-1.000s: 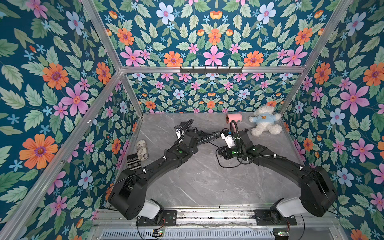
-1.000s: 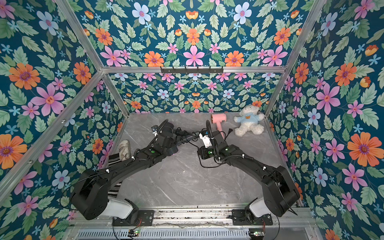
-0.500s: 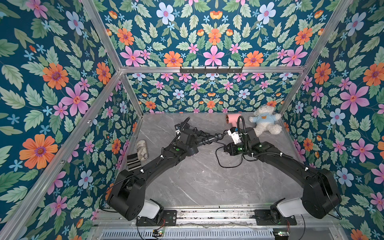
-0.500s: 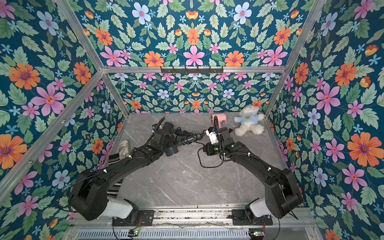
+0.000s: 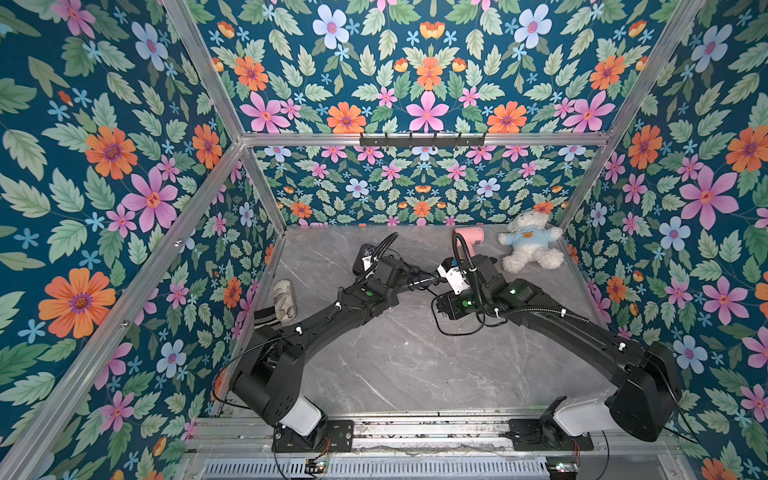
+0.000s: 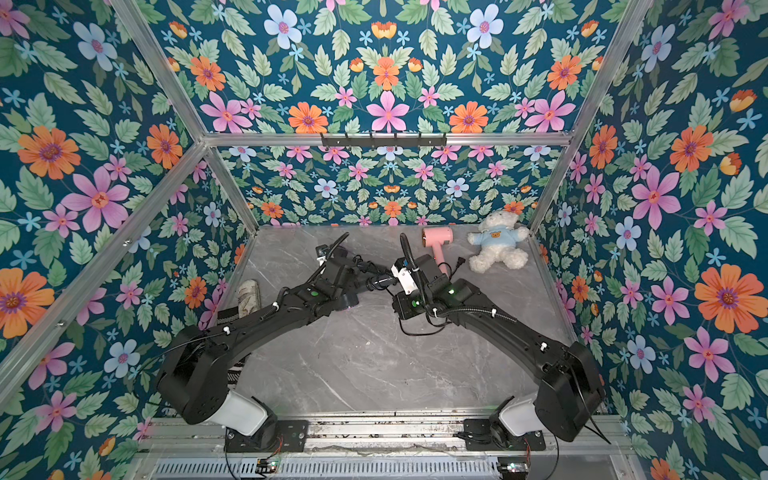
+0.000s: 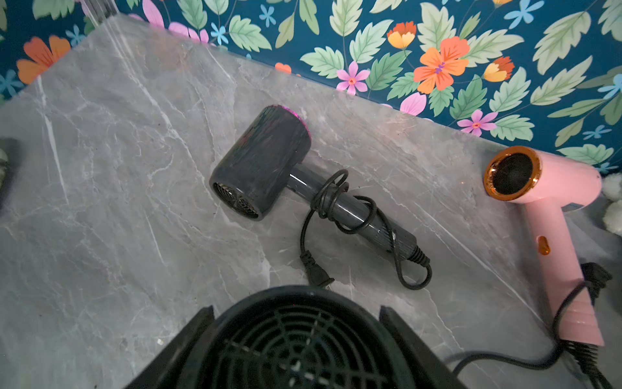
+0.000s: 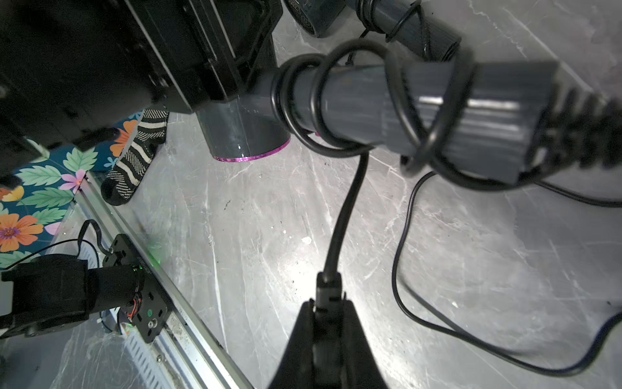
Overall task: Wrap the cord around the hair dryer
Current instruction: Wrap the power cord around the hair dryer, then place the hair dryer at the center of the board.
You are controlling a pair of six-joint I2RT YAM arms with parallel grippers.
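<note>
Firstly, the left wrist view: the left hand [image 7: 295,316] is clamped on the head of the hair dryer [image 7: 303,350], whose round black grille fills the lower edge between the two fingers. Beyond it, on the grey marble table [image 7: 101,202], a second grey dryer [image 7: 266,165] lies on its side. Its own lead is coiled loosely round its handle, and the plug rests on the table just beside it. A pink dryer [image 7: 552,208] with a copper-coloured mouth lies near the flowered back wall, well apart from the grey one.

Next, the right wrist view: the right hand [image 8: 328,315] is pinched tight on the cord [image 8: 346,208], which rises from the jaws to the hair dryer's handle. Several turns already sit round that handle (some snug near the head, others looser and crossing toward the ribbed end). The hair dryer is held off the table, its handle pointing toward the right hand. A striped sock [image 8: 134,158] lies by the table's edge. A thinner loop of black cable [image 8: 404,269] lies slack on the table; I cannot tell whose it is.

Lastly, in both top views the two arms meet over the middle of the table, toward the back, with the hair dryer's handle bridging the gap between them. A white teddy bear [image 5: 530,249] in a blue shirt lies in the far right corner, near the pink dryer. A pale rolled cloth [image 5: 284,297] lies by the left wall.
</note>
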